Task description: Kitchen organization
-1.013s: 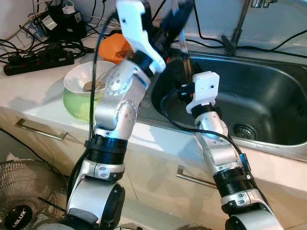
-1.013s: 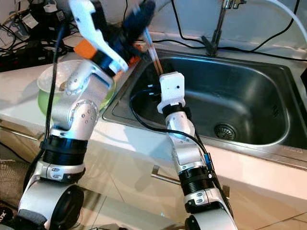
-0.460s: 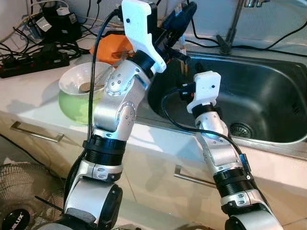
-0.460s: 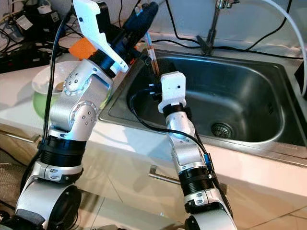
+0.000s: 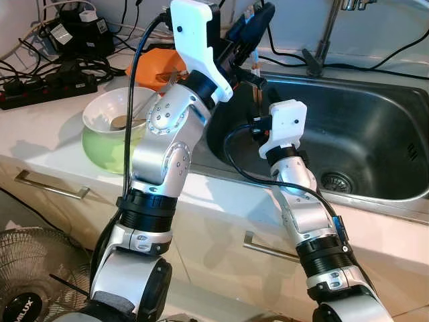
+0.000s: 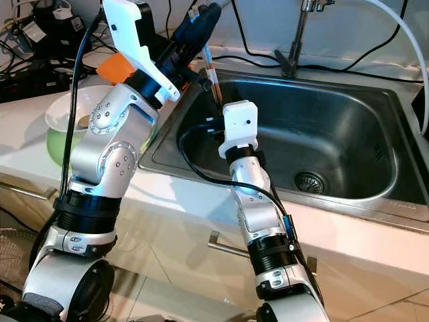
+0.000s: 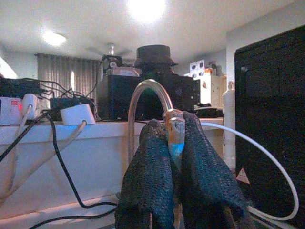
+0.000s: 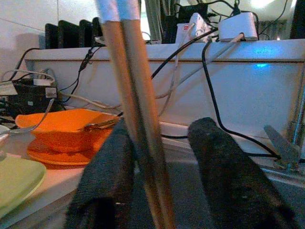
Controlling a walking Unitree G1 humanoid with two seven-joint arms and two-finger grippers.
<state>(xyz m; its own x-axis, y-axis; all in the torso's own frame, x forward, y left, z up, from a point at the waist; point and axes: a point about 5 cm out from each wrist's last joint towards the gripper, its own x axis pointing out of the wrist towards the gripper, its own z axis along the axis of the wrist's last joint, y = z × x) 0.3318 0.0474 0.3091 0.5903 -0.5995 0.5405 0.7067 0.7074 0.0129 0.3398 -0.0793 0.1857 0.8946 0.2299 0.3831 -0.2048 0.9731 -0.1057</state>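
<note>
My left gripper (image 5: 251,23) is raised above the left side of the steel sink (image 5: 375,144), its two black fingers (image 7: 152,181) pressed together on the top ends of a pair of chopsticks (image 6: 212,77). In the left wrist view, the pale, bluish tips of the sticks stand up between the two fabric-covered fingers. The chopsticks hang down from this grip at a slight tilt, over the sink's left rim.

My right gripper (image 8: 164,186) sits lower, just inside the sink's left edge, behind its white wrist housing (image 5: 285,124). Its jaws stand apart. In the right wrist view, the wooden shafts of the chopsticks pass between the two fingers, close against one finger (image 8: 102,181) and well clear of the other; whether they touch that finger I cannot tell. The right gripper has hold of nothing.

On the counter (image 5: 47,131) to my left stands a green bowl (image 5: 110,144) with a white inside and a spoon (image 5: 124,121) in it. Behind it is an orange dish (image 8: 64,131) on an orange plate, near the wall. A power strip (image 5: 47,84) and tangled cables lie at the counter's back. The faucet (image 6: 298,37) rises behind the sink.
</note>
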